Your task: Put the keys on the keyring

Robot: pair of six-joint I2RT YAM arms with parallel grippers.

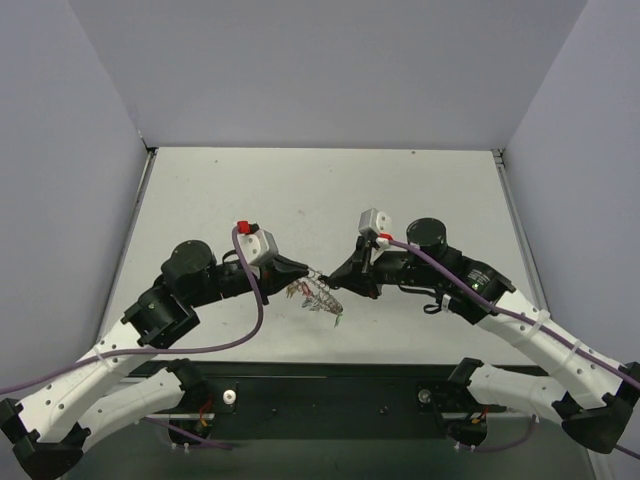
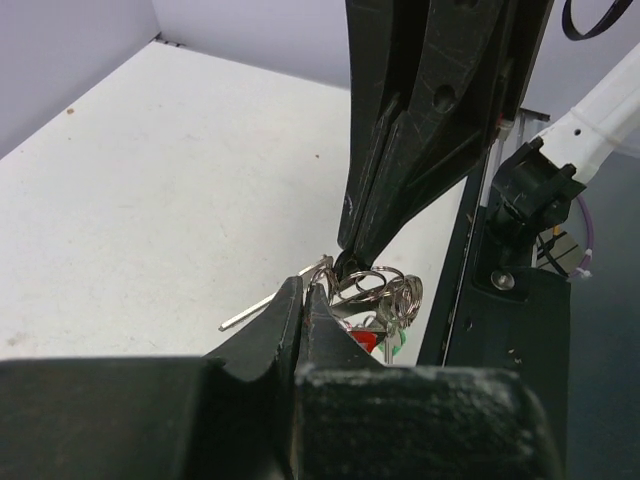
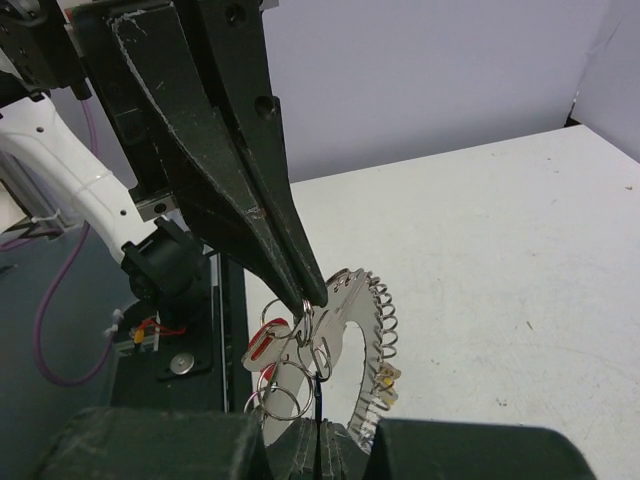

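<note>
Two robot arms meet over a white table with the keyring strung between them. The left gripper, jaws pressed together, pinches the bundle's upper edge. The right gripper, also clamped tight, meets it tip to tip from the opposite side and appears to bite the bundle's upper part, though which piece it holds cannot be told. The ring's fringe of silver loops, with a red tag and a yellow tag, hangs just below the left gripper's tip, apparently off the tabletop. A thin silver shaft, perhaps a key, juts out beside that same tip. The step appears to be threading onto the wire. Done well, one arm should likely stay still as an anchor while the other makes small moves, so the wire neither twists nor slips free.
</note>
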